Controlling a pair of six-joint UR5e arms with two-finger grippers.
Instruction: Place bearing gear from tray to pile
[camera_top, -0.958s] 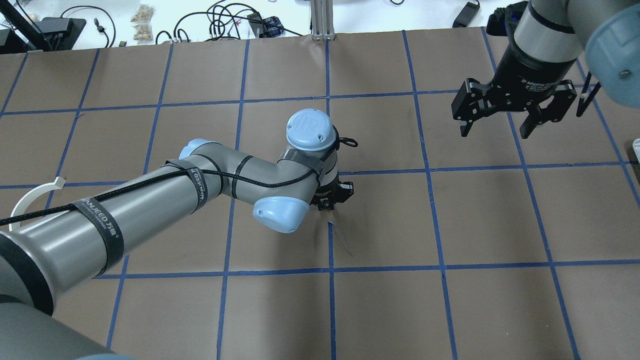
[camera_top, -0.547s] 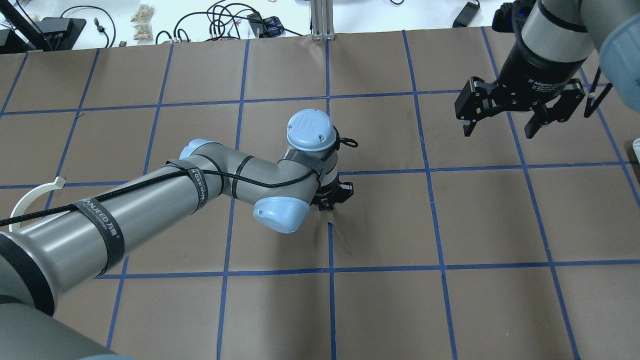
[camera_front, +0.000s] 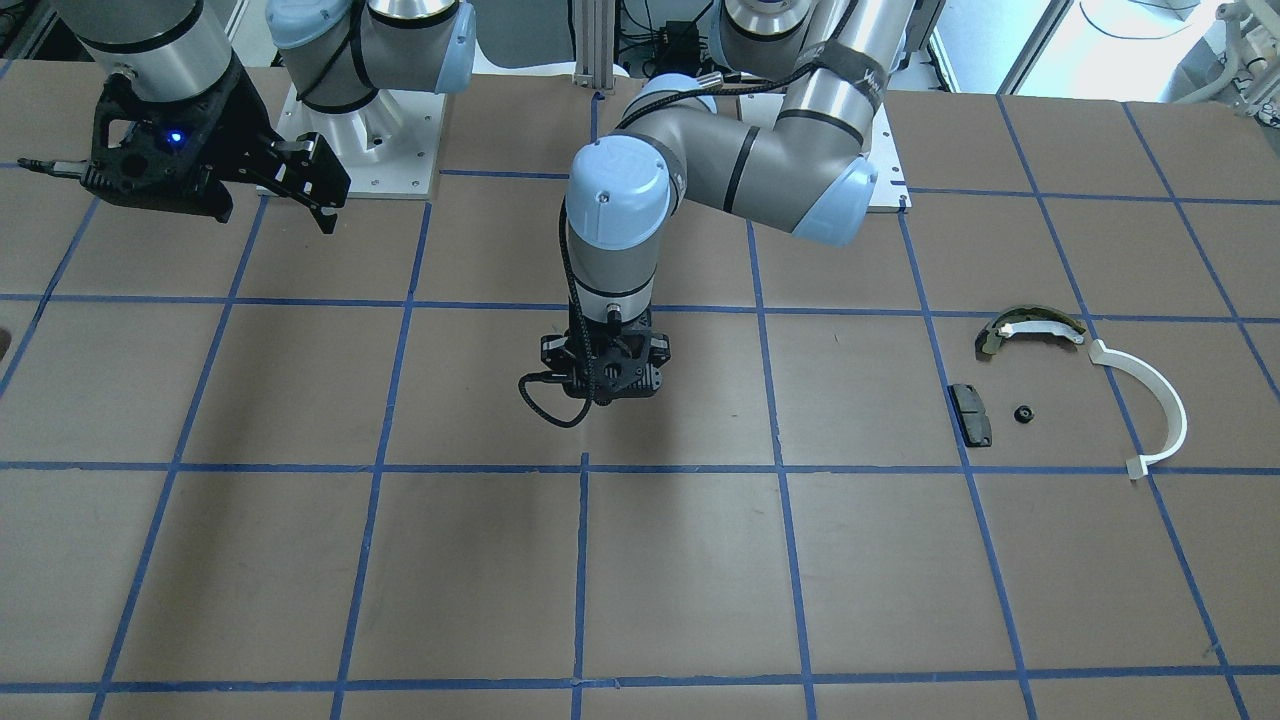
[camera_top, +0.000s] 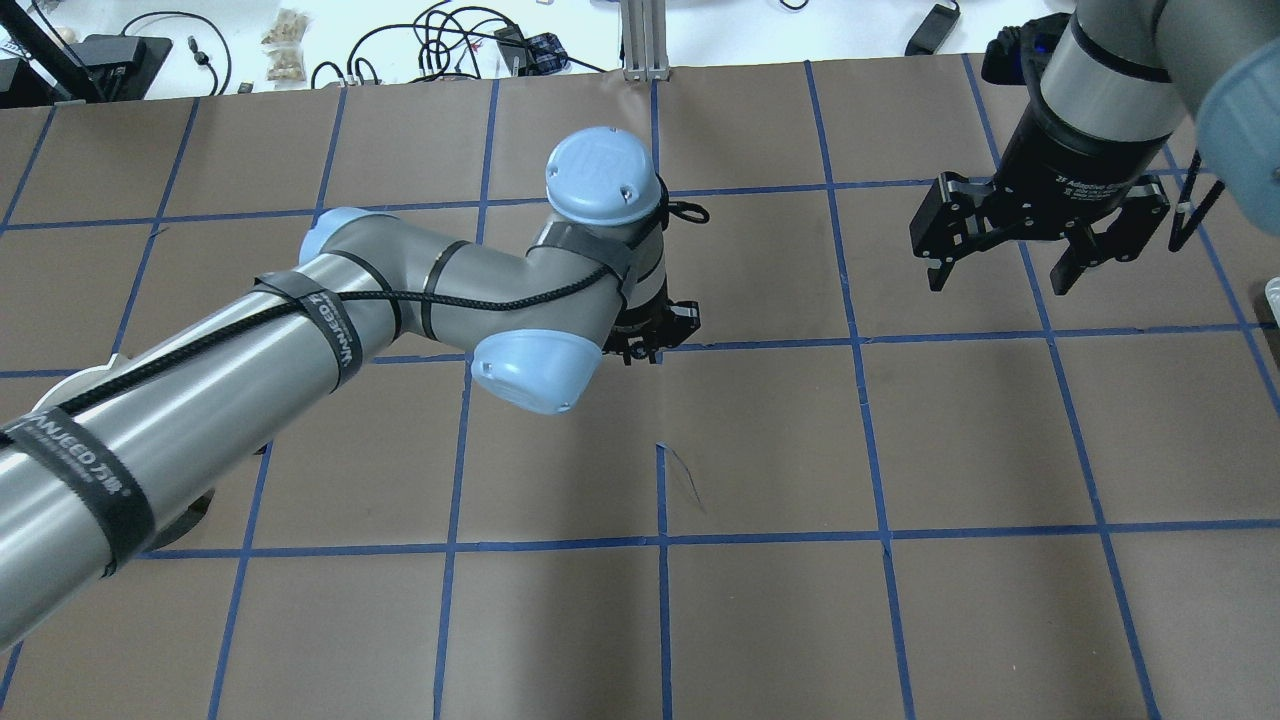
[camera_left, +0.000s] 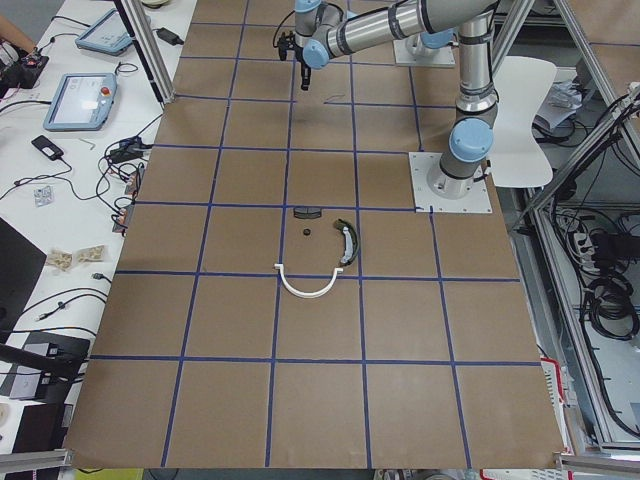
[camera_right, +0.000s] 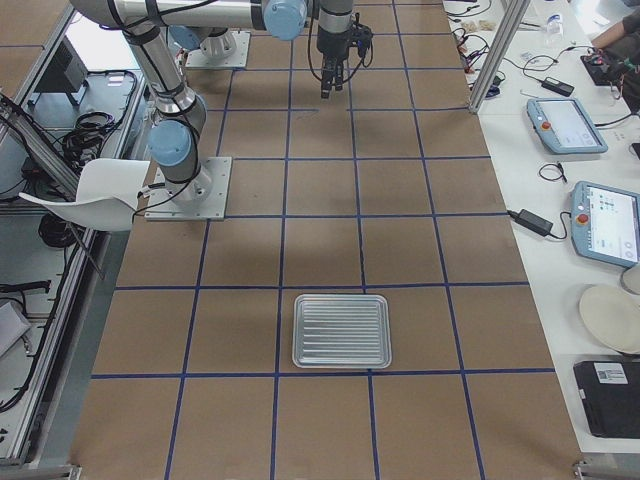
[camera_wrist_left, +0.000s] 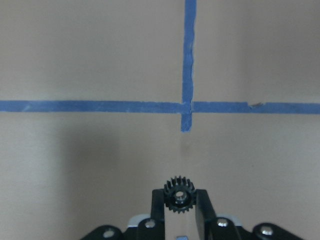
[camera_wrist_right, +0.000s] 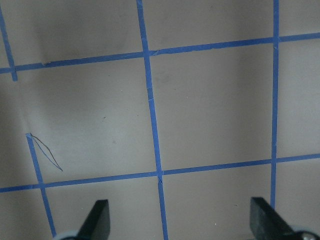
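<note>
Gear is pinched upright between the left gripper's fingers, over mid-table near a tape crossing, with the wrist pointing straight down. Tray lies well apart at the table's right end. Pile lies far left. Right gripper hangs spread wide.

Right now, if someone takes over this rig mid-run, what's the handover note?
Left gripper: shut on the black gear, over mid-table.
Right gripper: open, empty, on its own side.
Tray: looks empty, toward the robot's right end.
Pile: white arc, olive shoe piece, black pad, toward the left end.
Done: gear is out of the tray. Left: carry it to the pile, release.
</note>
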